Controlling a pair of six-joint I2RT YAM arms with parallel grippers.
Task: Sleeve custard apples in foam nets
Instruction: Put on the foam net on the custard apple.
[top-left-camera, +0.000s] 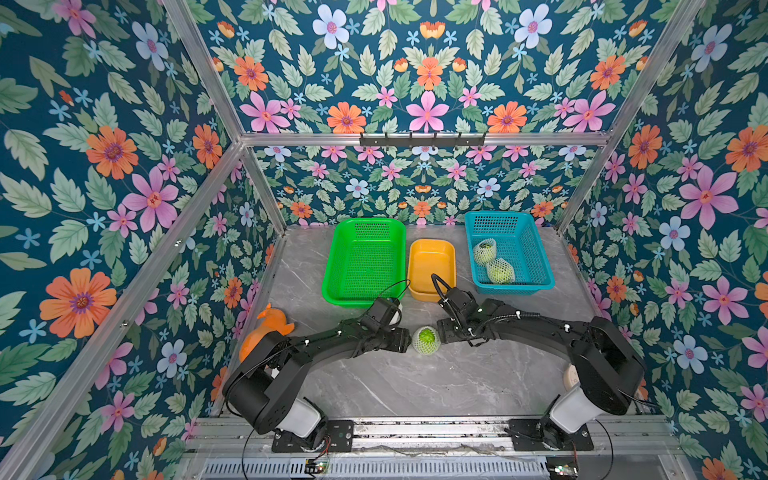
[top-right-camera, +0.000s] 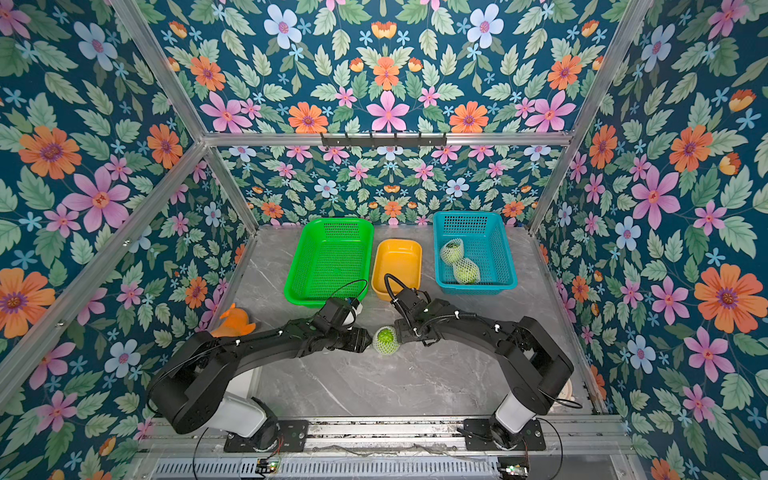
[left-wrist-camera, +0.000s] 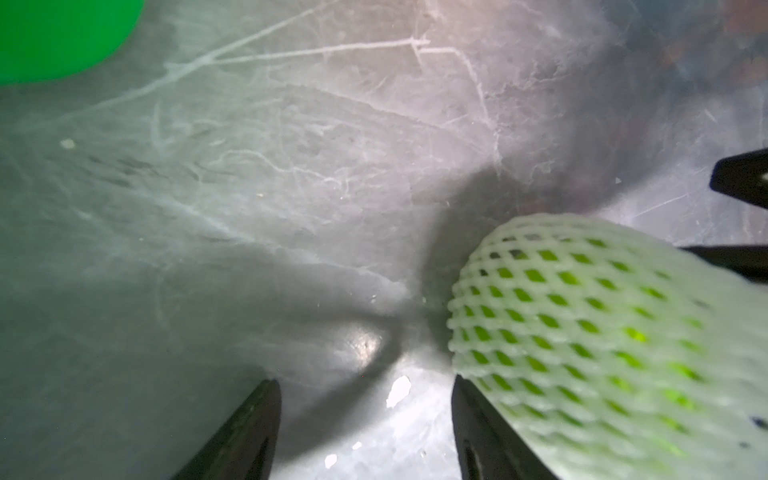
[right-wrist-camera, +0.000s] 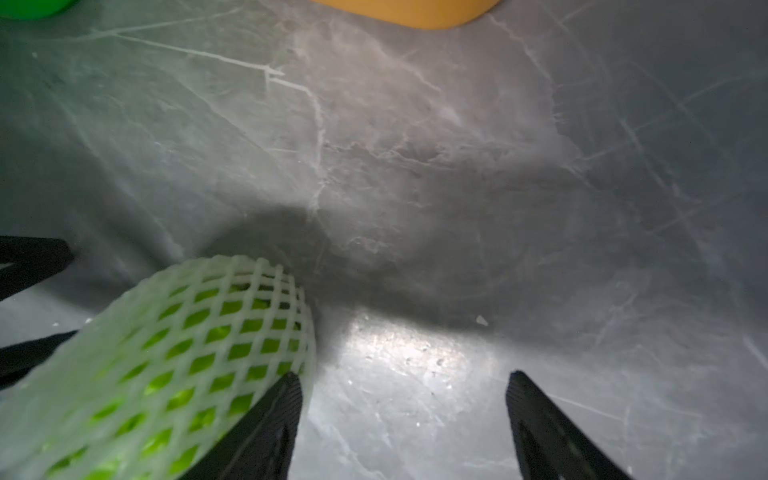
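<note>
Spread left end effector (left-wrist-camera: 363, 380) and right end effector (right-wrist-camera: 403, 374) flank a netted custard apple (top-left-camera: 426, 339).
Bright green skin shows through the diamond holes of its whitish foam net (left-wrist-camera: 582, 332); it rests on the grey marbled worktop (top-left-camera: 415, 386), outside both empty jaws. Two more netted fruits (top-left-camera: 484, 251) (top-left-camera: 500, 271) lie in the blue basket (top-left-camera: 515, 288), under floral walls (top-left-camera: 415, 83).
</note>
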